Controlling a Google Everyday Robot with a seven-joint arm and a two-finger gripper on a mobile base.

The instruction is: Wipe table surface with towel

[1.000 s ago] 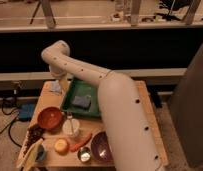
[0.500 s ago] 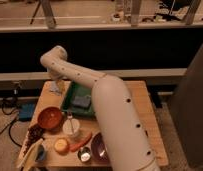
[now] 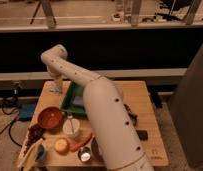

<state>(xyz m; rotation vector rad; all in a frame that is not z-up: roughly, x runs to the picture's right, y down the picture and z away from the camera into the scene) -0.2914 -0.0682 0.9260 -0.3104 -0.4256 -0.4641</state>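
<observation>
One white arm [image 3: 102, 107] rises from bottom centre and runs up-left to a bent joint over the counter's [image 3: 145, 97] far-left corner, where the wrist drops straight down. The gripper [image 3: 56, 87] hangs at that corner; can't tell whether it is clear of the counter. Can't tell if it is spread or closed, or if it holds anything.

One green tray [image 3: 68, 100] sits just right of the gripper. One grey-blue towel [image 3: 78, 104] lies inside it, partly hidden by the arm.

Front-left clutter:
- one red-brown bowl [image 3: 50, 118]
- one white cup [image 3: 71, 128] beside the bowl
- one orange round fruit [image 3: 61, 145]
- one orange-red long piece [image 3: 81, 142] next to the fruit
- one small shiny tin [image 3: 85, 155]
- one dark bowl [image 3: 95, 148], mostly behind the arm
- one dark red cluster [image 3: 35, 133] at the left edge
- one pale yellowish item [image 3: 29, 154] at the front-left corner

Two small dark objects [image 3: 142, 134] lie right of the arm; can't tell what they are.
</observation>
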